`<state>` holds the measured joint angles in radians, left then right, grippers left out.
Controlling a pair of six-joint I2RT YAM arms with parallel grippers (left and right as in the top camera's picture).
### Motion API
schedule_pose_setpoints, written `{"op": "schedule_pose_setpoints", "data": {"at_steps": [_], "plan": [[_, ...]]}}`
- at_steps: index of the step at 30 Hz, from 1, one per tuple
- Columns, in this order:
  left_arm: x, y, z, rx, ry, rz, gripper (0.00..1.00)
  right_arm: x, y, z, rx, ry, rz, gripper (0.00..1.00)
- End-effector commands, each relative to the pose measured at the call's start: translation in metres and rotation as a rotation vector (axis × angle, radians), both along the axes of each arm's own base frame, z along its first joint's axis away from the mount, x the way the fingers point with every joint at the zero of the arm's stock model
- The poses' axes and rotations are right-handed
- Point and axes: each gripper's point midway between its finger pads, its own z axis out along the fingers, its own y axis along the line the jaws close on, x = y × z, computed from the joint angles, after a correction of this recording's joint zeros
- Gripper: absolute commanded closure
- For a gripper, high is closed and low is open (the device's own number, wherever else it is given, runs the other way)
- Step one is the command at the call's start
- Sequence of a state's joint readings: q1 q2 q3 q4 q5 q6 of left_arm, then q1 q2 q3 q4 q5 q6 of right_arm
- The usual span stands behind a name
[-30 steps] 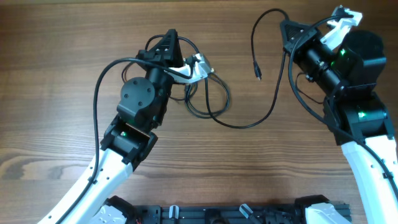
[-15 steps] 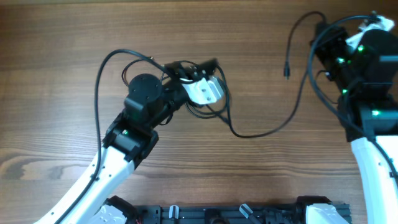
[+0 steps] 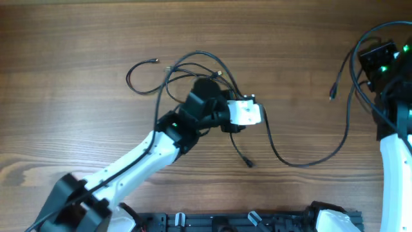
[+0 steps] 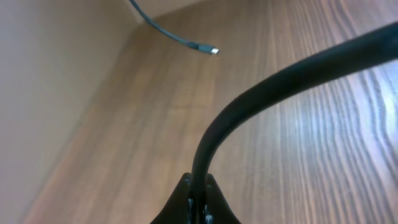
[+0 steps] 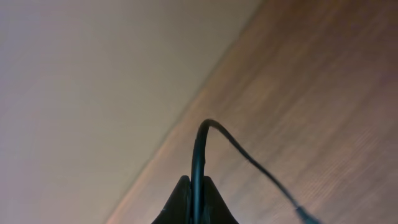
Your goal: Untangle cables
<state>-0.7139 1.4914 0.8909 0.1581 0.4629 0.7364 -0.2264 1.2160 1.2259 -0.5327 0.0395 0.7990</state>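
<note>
The black cables (image 3: 193,67) lie as loose loops in the upper middle of the table, with one small loop (image 3: 138,76) off to their left. One long cable (image 3: 302,163) sags between both arms. My left gripper (image 3: 259,121) sits under its white camera in the middle of the table. In the left wrist view it (image 4: 199,190) is shut on a cable (image 4: 280,81). My right gripper (image 3: 369,53) is at the far right edge. The right wrist view shows it (image 5: 197,190) shut on a cable (image 5: 198,152), whose plug end (image 3: 333,96) hangs free.
A loose plug end (image 3: 250,164) lies just below my left gripper. The bare wooden table (image 3: 77,45) stretches to the left and along the front. A black rail (image 3: 225,222) runs along the front edge. A silver-tipped plug (image 4: 213,50) hangs far off in the left wrist view.
My left arm has swung right and toward the front, dragging its cable out of the tangle. My right arm has pulled off to the right edge. The loops have spread out.
</note>
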Motion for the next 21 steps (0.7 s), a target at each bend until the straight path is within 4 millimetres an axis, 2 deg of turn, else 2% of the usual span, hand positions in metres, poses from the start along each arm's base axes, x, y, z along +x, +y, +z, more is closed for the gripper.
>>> {"op": "schedule_pose_setpoints", "data": {"at_steps": [1,5,9,12,16,21], "plan": [[-0.009,-0.019,-0.004,-0.044,0.055,-0.033,0.96,0.002,-0.011,-0.014,-0.048,0.069,-0.017,0.96],[-0.010,-0.029,0.005,-0.083,0.013,-0.053,0.96,0.004,-0.006,-0.022,-0.031,0.096,0.011,0.96],[-0.001,-0.034,0.034,-0.205,-0.001,-0.011,0.96,0.006,0.008,-0.023,0.002,0.091,0.089,0.96],[0.004,-0.035,0.049,-0.257,-0.033,0.008,0.96,0.010,0.035,-0.023,0.057,0.077,0.236,0.96],[0.021,-0.028,0.048,-0.242,-0.058,0.114,0.96,0.011,0.072,-0.021,0.109,0.048,0.462,0.96],[0.023,-0.027,0.048,-0.242,-0.062,0.126,0.96,0.006,0.112,-0.020,0.172,0.015,0.729,0.96]]}}
